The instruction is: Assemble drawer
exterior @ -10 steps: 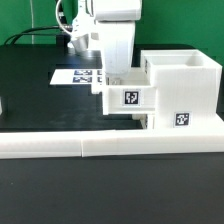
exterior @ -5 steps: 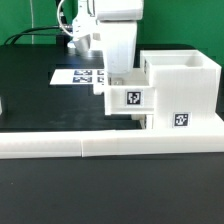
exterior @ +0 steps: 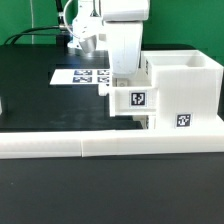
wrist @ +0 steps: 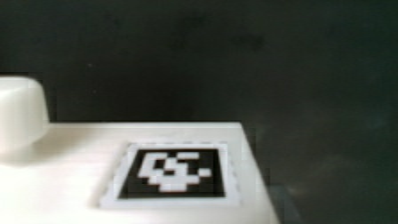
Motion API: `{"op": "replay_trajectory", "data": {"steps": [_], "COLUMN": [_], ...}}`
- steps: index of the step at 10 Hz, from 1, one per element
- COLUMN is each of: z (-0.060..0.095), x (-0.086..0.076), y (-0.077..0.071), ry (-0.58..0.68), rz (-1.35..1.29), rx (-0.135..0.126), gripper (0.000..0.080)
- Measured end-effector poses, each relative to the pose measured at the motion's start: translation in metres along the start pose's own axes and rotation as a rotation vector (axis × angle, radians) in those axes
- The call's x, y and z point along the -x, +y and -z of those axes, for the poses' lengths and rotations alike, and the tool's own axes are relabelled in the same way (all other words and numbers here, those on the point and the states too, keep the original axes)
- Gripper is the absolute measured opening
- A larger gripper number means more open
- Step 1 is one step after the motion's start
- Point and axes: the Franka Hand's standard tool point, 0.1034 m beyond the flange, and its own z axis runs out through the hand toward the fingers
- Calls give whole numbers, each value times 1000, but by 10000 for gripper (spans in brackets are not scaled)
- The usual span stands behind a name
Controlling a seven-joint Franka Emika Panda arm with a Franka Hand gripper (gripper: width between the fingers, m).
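The drawer's large white housing (exterior: 186,88) stands at the exterior view's right, behind the long bar. A small white tray (exterior: 132,101) with a square tag sits partly inside the housing's left side. My gripper (exterior: 120,80) reaches down onto the tray's top from above. Its fingertips are hidden by the arm and the tray, so I cannot tell whether they are open or shut. The wrist view shows a white tray face (wrist: 267,150) with a tag (wrist: 173,170) and a round knob (wrist: 18,115). No fingers show there.
The marker board (exterior: 78,75) lies flat on the black table behind the tray. A long low white bar (exterior: 90,146) borders the table in front. A small white piece (exterior: 2,103) shows at the exterior view's left edge.
The tray and my gripper have shifted a little toward the exterior view's right, further into the housing.
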Motion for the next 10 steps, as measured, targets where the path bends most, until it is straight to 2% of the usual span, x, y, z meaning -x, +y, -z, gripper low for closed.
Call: {"op": "replay_trajectory", "data": {"steps": [1, 2, 3, 6, 7, 8, 10], "z": [0, 0, 0, 4, 7, 12, 31], "x": [1, 1, 1, -1, -1, 0, 8], "y": [0, 0, 0, 0, 0, 1, 2], "ry": [0, 0, 0, -1, -3, -7, -22], "rz": [-2, -2, -2, -3, -6, -7, -10], "rx": [1, 0, 0, -1, -1, -5, -12], "gripper": [44, 124, 124, 560, 560, 622, 644]}}
